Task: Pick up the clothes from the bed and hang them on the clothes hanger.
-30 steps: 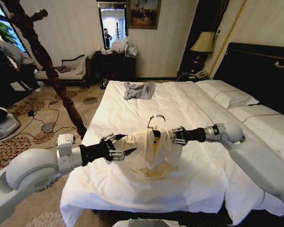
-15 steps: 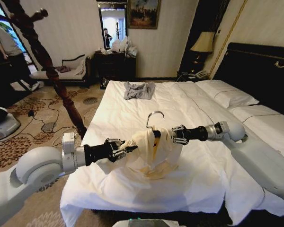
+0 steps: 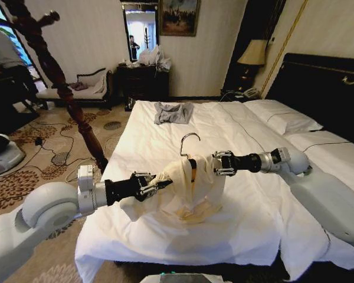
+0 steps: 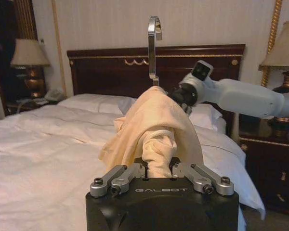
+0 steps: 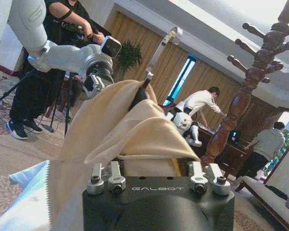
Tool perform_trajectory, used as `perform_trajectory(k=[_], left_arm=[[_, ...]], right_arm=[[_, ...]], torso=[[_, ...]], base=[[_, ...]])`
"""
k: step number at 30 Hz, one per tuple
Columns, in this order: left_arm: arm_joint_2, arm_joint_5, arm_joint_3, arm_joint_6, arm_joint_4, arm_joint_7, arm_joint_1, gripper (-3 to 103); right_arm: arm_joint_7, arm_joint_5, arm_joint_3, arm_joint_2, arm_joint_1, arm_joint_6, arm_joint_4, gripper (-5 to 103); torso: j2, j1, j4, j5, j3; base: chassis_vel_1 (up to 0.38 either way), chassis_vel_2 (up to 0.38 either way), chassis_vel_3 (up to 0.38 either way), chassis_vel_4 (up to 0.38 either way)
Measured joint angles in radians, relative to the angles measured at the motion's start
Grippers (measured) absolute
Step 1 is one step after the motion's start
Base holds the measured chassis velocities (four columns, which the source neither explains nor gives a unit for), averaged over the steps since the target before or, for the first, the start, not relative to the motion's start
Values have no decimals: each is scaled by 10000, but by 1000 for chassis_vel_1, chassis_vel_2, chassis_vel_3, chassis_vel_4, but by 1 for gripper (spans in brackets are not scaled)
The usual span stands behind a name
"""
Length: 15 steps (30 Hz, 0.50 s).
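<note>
One pale cream shirt [image 3: 189, 188], the clothes of the task, hung in the air above the near half of the bed [image 3: 165, 132], draped over one black clothes hanger [image 3: 192, 168] whose single silver hook [image 3: 187, 141] stood up above the cloth. The shirt's lower folds sagged toward the white sheet; whether they touched it could not be told.

The left gripper held this bundle, and the right one was letting go of it. The left gripper [image 3: 156, 184] reached in from the robot's left, and its fingers [image 4: 118, 175] were closed onto a bunched fold of the shirt, which the left wrist view showed pinched between them. The right gripper [image 3: 215, 165] came in from the robot's right at the level of the hanger's shoulder; its fingers [image 5: 202, 175] were opening around the covered end of the hanger, with cream fabric spilling between and over them in the right wrist view.

Elsewhere on the bed lay one smaller grey garment [image 3: 173, 112], well apart from the shirt, near the far edge. Two white pillows [image 3: 283, 118] rested against the black headboard [image 3: 324, 88]. One tall dark wooden coat stand [image 3: 59, 82] rose from the patterned carpet beside the bed, on the robot's left.
</note>
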Motion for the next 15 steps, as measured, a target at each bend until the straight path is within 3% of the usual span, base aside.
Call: perform_trajectory(k=[5, 8, 15], left_arm=[[46, 89, -546, -155, 300, 82, -12, 19], [73, 108, -1010, -282, 654, 105, -6, 19], [26, 129, -1511, -435, 1191, 162, -83, 19]], right_arm=[[-81, 40, 456, 122, -94, 104, -120, 73], [-208, 151, 1311, 464, -144, -34, -439, 90], [40, 1016, 2402, 924, -474, -356, -670, 100]], torso=[[-1, 0, 1, 0, 0], [0, 0, 0, -3, 0], [0, 0, 1, -1, 0]], base=[[0, 0, 0, 0], [0, 0, 0, 0], [0, 0, 0, 0]])
